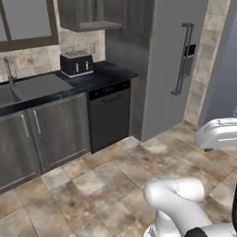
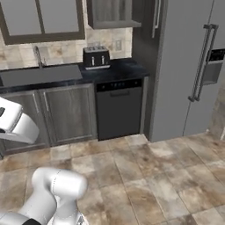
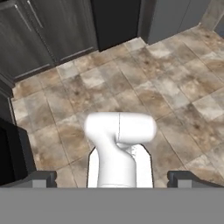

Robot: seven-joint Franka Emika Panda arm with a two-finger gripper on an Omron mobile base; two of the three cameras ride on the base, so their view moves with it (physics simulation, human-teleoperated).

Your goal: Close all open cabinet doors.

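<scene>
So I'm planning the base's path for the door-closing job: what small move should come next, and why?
Probably drive the base forward, toward the open upper cabinet by the fridge. The two lower cabinet doors under the sink look flush and shut in both base views, the arm is folded far from them, and the hand view shows the gripper with its fingers wide apart above the floor tiles. The upper cabinet above the toaster stands open.

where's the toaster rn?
The toaster sits on the black counter, right of the sink and above the dishwasher, in both base views.
</scene>
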